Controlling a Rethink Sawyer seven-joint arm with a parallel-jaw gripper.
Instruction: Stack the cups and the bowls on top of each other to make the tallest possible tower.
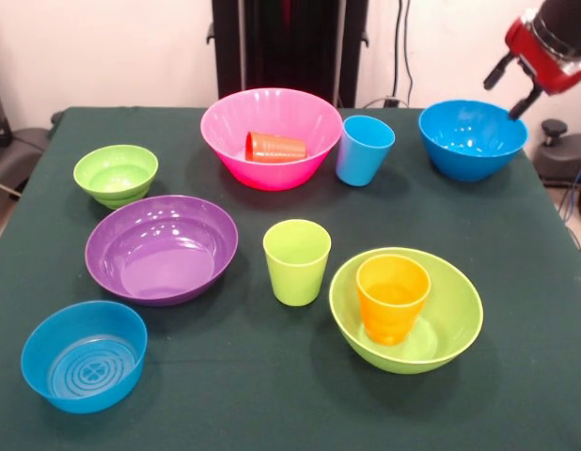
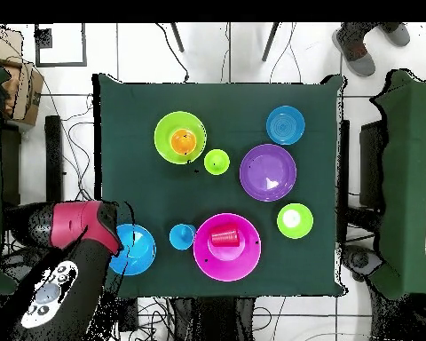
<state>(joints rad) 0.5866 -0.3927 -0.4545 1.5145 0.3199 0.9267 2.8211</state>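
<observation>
Cup in bowl [image 1: 406, 308]: near the front-right corner.
Cup lying in bowl [image 1: 270, 137]: back edge, middle.
Ringed bowl [image 1: 84, 355]: front-left corner.

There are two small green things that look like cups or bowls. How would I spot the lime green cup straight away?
In the front view, start at the big purple bowl on the dark green table. Just beside it, towards the large lime green bowl holding an orange cup, stands the lime green cup. It stands alone and upright, taller and narrower than any bowl.

No readable text, labels or numbers anywhere.
</observation>
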